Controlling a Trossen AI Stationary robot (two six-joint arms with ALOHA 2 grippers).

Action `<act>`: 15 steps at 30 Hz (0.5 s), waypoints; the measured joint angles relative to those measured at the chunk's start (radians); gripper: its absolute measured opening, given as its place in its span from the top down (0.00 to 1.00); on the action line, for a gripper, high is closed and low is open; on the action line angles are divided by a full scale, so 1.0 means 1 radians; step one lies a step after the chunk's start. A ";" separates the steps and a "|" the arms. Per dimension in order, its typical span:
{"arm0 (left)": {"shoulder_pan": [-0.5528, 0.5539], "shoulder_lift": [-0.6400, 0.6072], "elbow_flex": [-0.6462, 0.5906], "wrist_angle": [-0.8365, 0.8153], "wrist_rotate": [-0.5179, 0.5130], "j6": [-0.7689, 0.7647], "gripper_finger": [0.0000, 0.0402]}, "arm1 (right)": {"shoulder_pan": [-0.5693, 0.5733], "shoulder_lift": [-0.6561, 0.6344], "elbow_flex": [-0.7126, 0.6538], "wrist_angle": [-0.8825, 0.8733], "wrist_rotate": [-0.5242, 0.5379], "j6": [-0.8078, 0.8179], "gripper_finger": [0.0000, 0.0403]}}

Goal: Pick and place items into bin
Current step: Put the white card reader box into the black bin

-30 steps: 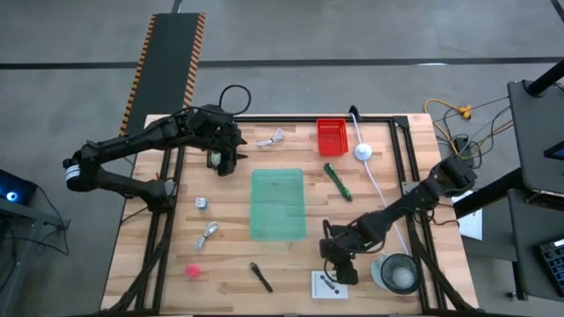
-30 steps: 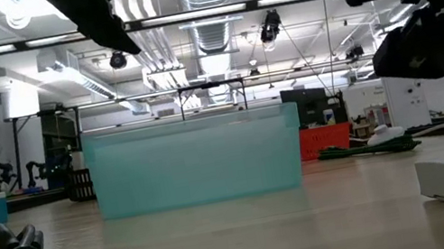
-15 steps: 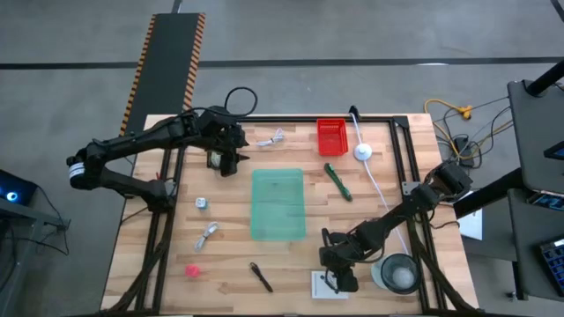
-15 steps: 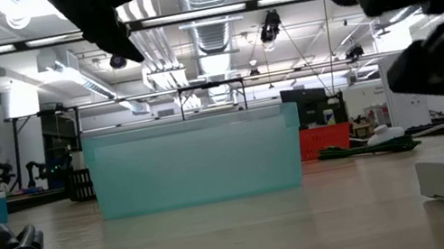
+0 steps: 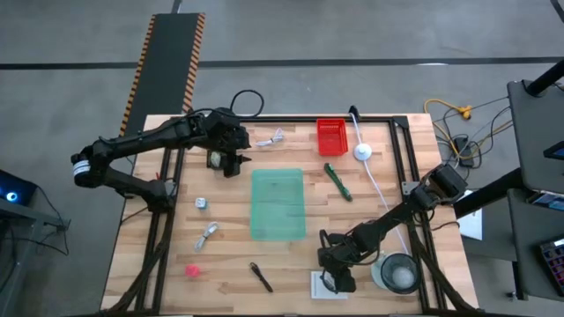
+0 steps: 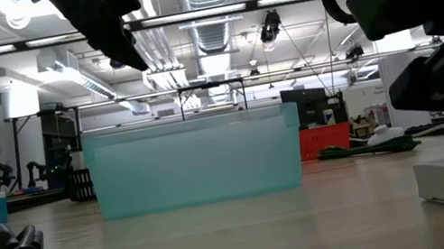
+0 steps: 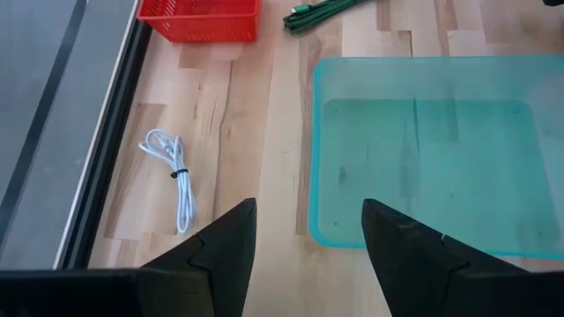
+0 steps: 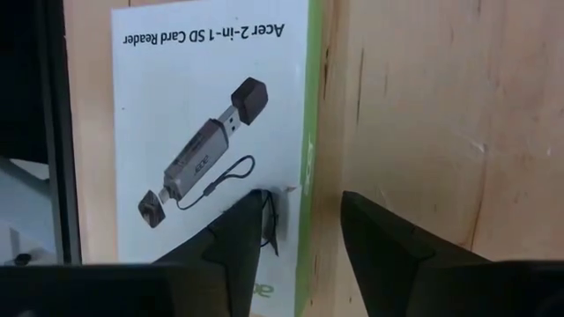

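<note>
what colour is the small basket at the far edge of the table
Red; the basket shows best in the high view.

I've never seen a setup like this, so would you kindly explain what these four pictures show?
Two dark robot arms work at a wooden table. One picture looks down from above, one looks level across the tabletop, and two come from cameras on the arms' wrists. A clear green bin sits mid-table, with a red basket, a bundled green cable, other cables and small bits around it. The left pincer hangs open and empty beside the bin. The right pincer, open, straddles the edge of a white card-reader packet, not yet gripping.
</note>
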 joint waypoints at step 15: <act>0.000 0.000 0.000 0.000 0.000 0.000 0.53 | 0.000 0.004 -0.002 -0.005 0.025 -0.008 0.82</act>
